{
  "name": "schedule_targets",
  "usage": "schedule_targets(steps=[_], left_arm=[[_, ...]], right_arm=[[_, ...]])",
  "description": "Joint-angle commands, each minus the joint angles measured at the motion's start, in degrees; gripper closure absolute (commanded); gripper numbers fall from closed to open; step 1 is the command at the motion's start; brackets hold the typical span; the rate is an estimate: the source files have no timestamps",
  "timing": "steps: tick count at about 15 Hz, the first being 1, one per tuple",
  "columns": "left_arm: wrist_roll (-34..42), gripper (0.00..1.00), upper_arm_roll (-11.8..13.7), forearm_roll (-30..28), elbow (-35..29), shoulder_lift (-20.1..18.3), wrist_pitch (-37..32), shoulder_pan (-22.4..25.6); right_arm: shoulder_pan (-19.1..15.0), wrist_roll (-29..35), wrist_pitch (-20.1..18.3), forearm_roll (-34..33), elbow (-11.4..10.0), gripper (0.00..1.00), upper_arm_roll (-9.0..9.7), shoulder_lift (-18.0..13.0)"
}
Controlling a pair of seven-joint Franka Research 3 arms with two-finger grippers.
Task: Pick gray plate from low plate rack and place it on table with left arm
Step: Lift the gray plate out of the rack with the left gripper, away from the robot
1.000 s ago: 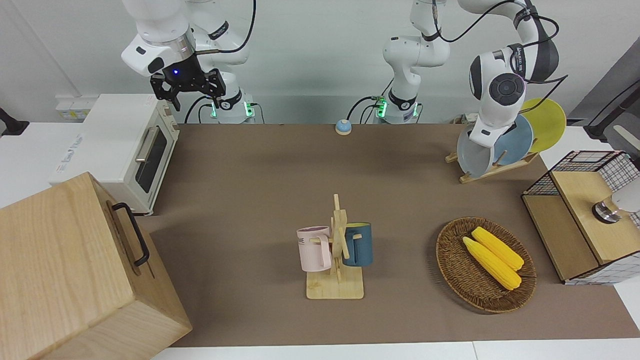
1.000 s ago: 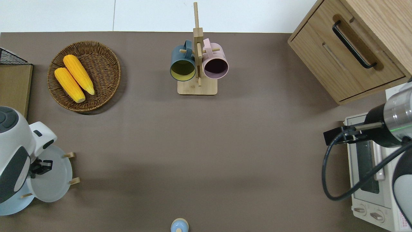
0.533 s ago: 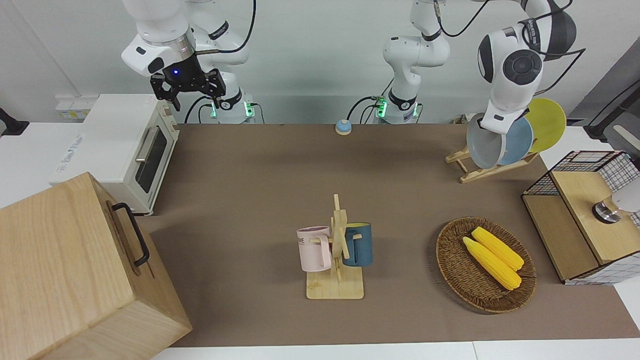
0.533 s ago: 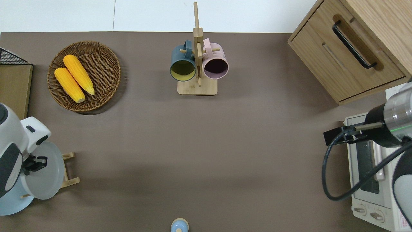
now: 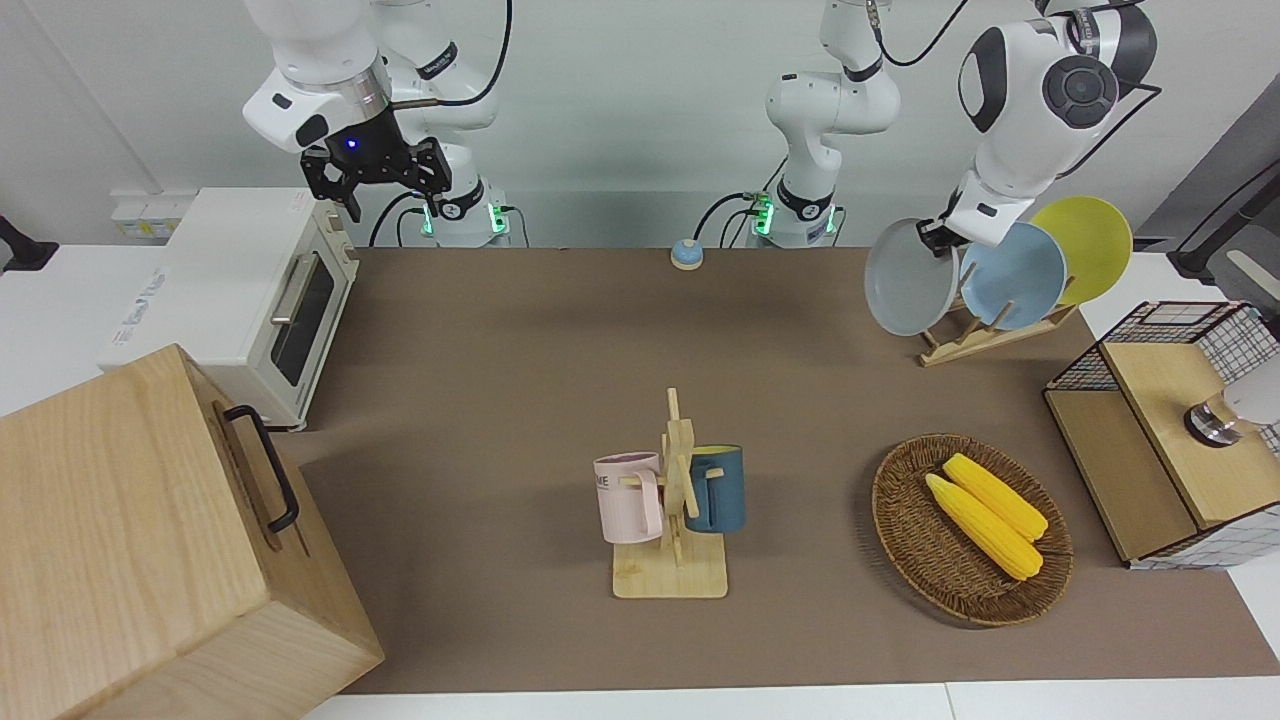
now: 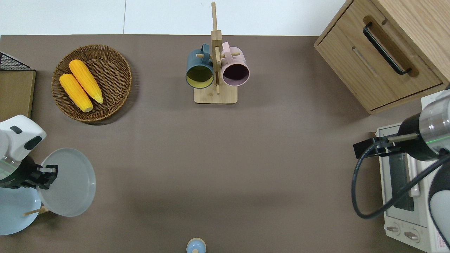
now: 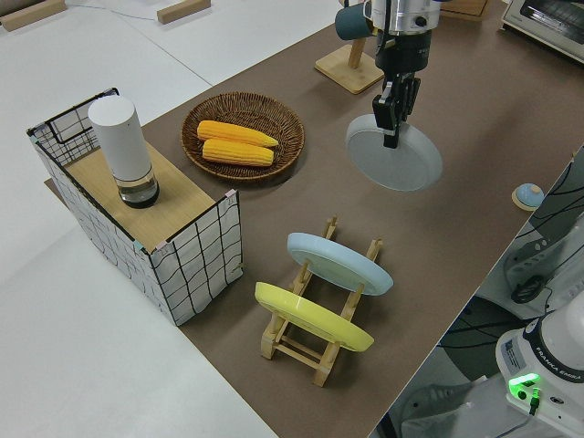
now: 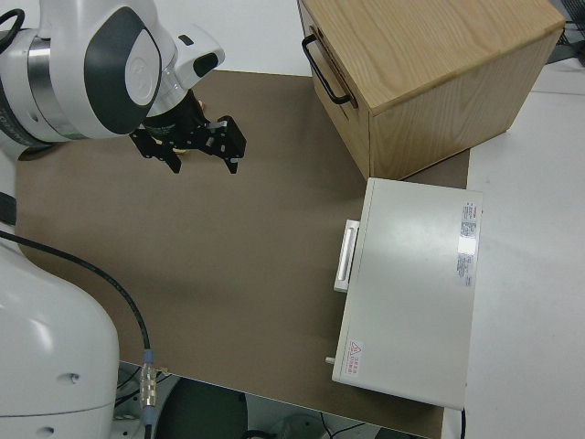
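While the gray plate [image 6: 68,182] hung tilted in the air, pinched at its rim by the left hand [image 6: 47,174], it sat clear of the low plate rack [image 7: 315,315], over the bare desk [image 6: 225,158] just beside the rack toward the right arm's end. Held only by that one edge, the plate looked likely to pivot or slip between the fingers if the arm swung quickly or stopped hard, and a drop from that height could crack it or send it rolling. Its lower edge pointed down at a slant, so a descent without levelling would probably land the rim first and let the plate skid or snap flat.

On the rack stood the sky-blue plate [image 7: 339,263] and the yellow plate [image 7: 312,317], leaning on the pegs. The held plate's edge nearest the rack was close to the sky-blue plate in the overhead view, so a drift back toward the rack might knock it loose. Farther from the robots than the rack lay the wicker basket [image 6: 119,98] with two corn cobs [image 6: 81,86]; a careless set-down in that direction could catch its rim. The right hand [image 5: 375,172], spread wide, was parked.
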Motion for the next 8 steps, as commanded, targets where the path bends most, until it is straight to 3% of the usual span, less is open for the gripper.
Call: schedule_targets(steps=[1,4,8], left_arm=[[-1.8,1.0,-1.0,-11.04,-0.99,-0.04,-0.5,-0.62],[-1.09,1.0,-1.98,-17.83,-4.15,0.49,1.78,-0.53],[-0.92,1.0,-3.82,-20.13,-10.56,1.11,9.5,-0.62]], right_arm=[[-0.76,-0.19,-0.87,0.2,0.35,0.011,0.38,-0.27],[-0.84,-0.19,-0.87,0.11,0.35,0.011,0.38,-0.27],[-0.84,-0.19,-0.87,0.2,0.35,0.011,0.38,-0.27]])
